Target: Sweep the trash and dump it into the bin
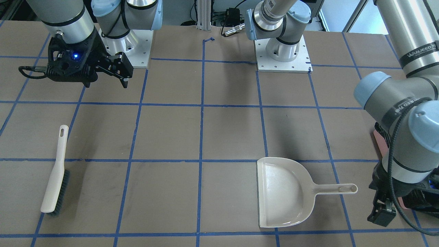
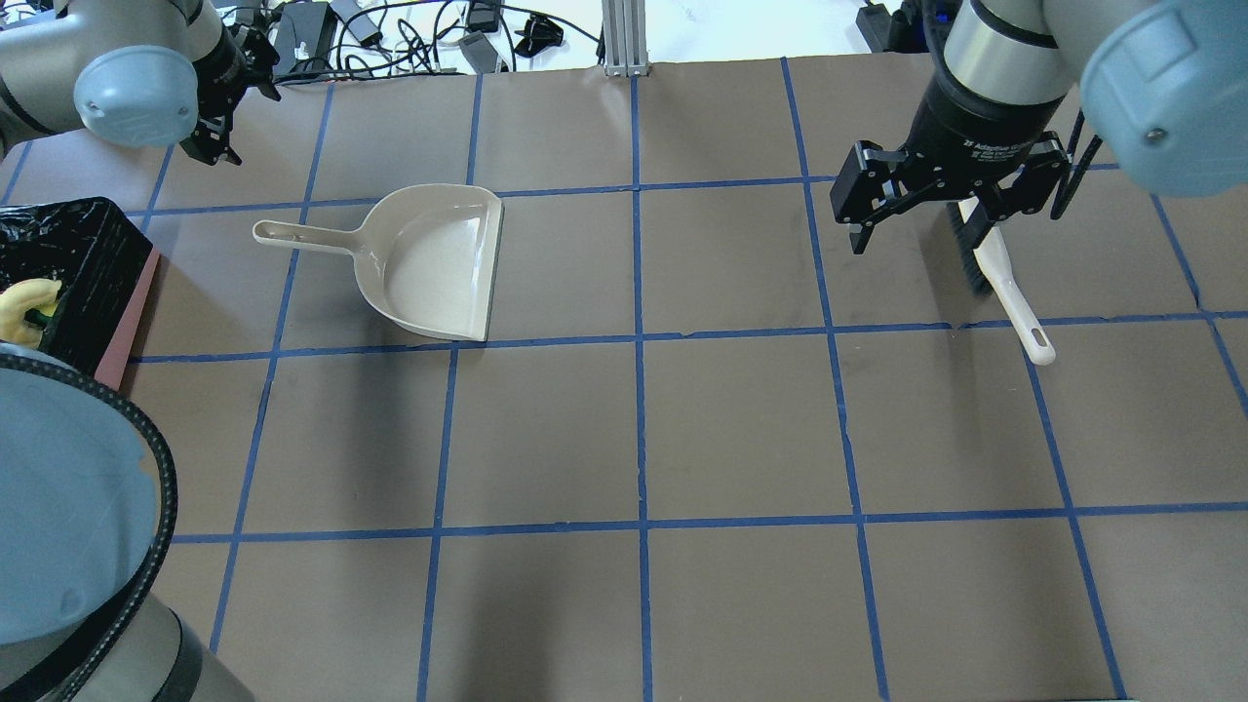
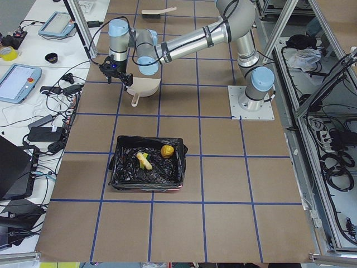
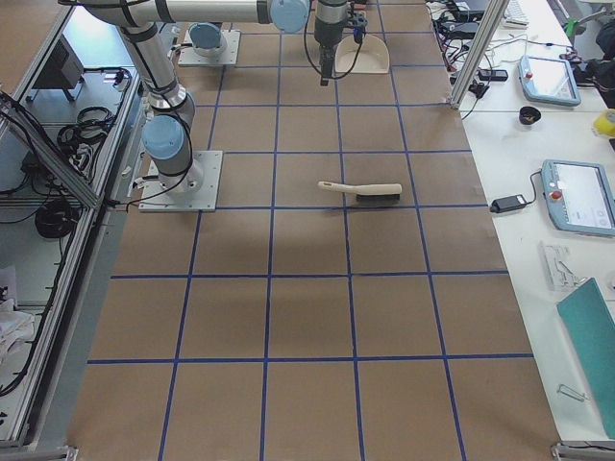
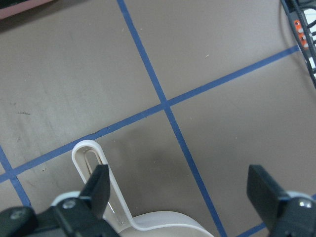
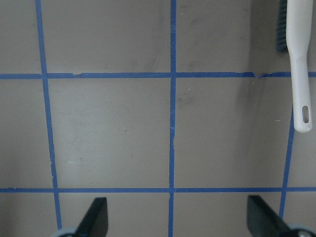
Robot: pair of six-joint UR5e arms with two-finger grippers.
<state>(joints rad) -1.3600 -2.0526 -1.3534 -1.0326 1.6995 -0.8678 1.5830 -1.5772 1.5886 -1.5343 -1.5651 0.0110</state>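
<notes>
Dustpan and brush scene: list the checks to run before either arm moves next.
1. Trash binned: golden-brown lump and pale yellow curved rind lie inside the pink rectangular bin with the black plastic liner: ok.
2. Beige plastic dustpan flat on the table, nothing showing in it: ok.
3. White-handled dark-bristled brush lies on the table, ungripped: ok.
4. Left gripper open, empty: ok.
5. Right gripper open, empty: ok.
</notes>
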